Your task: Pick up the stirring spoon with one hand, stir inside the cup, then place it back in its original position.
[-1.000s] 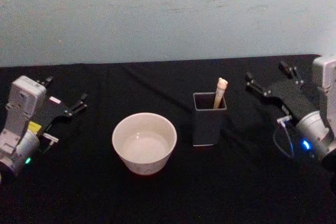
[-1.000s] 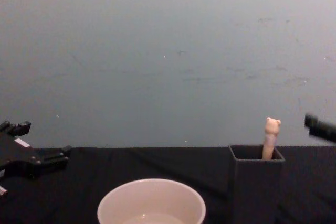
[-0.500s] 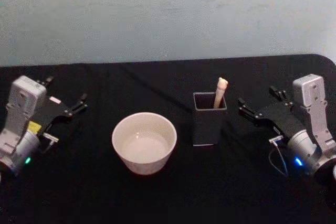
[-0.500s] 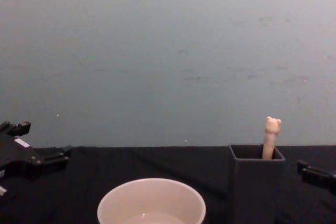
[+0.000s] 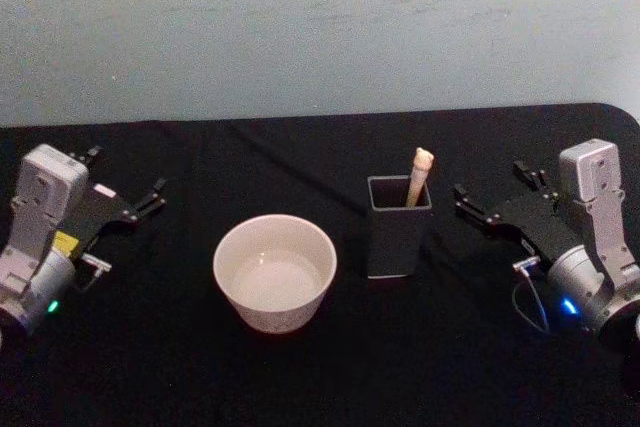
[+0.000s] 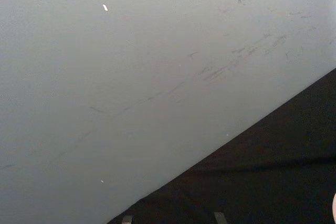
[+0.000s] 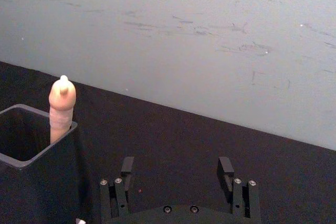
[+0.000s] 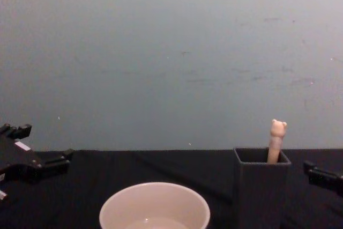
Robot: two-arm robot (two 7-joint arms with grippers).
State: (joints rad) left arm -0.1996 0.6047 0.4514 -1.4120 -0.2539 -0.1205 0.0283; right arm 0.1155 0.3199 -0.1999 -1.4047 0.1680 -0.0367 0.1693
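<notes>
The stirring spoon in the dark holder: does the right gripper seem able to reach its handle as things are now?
Probably yes. The right gripper is open beside the holder, and the stirring spoon sticks up above the rim with nothing between them.

The left tool (image 5: 125, 197) is black with thin black fingers, mounted on a pale grey boxy wrist housing. That housing carries a small yellow label and a green light near its rounded silver end; the black finger body carries a pinkish-white sticker. The right tool (image 5: 497, 199) is built the same: black finger body, grey block-shaped housing, a silver cylindrical joint with a blue light, and a thin cable looping at about 7 o'clock of the joint. In the right wrist view its black base plate shows silver screw heads and two short dark fingers (image 7: 225, 167).
</notes>
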